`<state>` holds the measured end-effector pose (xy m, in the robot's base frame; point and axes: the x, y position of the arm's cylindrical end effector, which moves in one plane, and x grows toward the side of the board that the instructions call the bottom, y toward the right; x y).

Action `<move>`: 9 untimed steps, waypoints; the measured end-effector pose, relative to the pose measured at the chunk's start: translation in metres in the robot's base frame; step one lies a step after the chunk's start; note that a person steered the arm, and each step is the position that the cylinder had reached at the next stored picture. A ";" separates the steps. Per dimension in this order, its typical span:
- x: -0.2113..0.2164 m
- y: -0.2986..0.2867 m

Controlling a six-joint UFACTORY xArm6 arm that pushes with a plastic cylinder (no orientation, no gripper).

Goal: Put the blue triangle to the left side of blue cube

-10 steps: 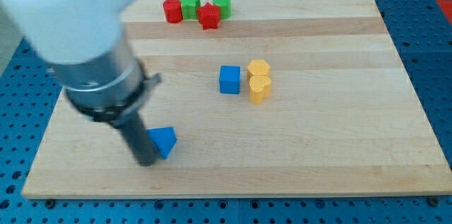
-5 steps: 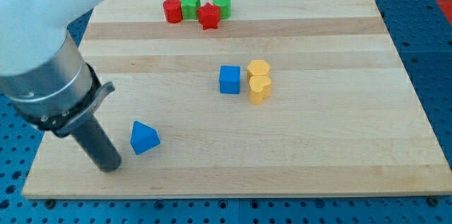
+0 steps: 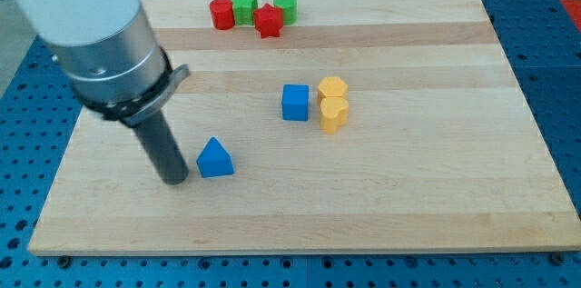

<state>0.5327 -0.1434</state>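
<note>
just my tip (image 3: 174, 179) beside blue triangle (image 3: 214, 158) (left)

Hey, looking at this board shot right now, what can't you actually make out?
- Board under the arm at the view's left: hidden by the arm.
- Arm's upper part: cut off by the view's top-left edge.
- Green blocks at the view's top: partly covered by red blocks, shapes unclear.
</note>
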 end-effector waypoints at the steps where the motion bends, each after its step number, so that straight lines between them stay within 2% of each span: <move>1: -0.002 0.053; 3: -0.002 0.115; 4: -0.031 0.119; 5: -0.058 0.114; 6: -0.059 0.113; 7: -0.037 0.072; 8: -0.046 0.032; 9: -0.080 0.034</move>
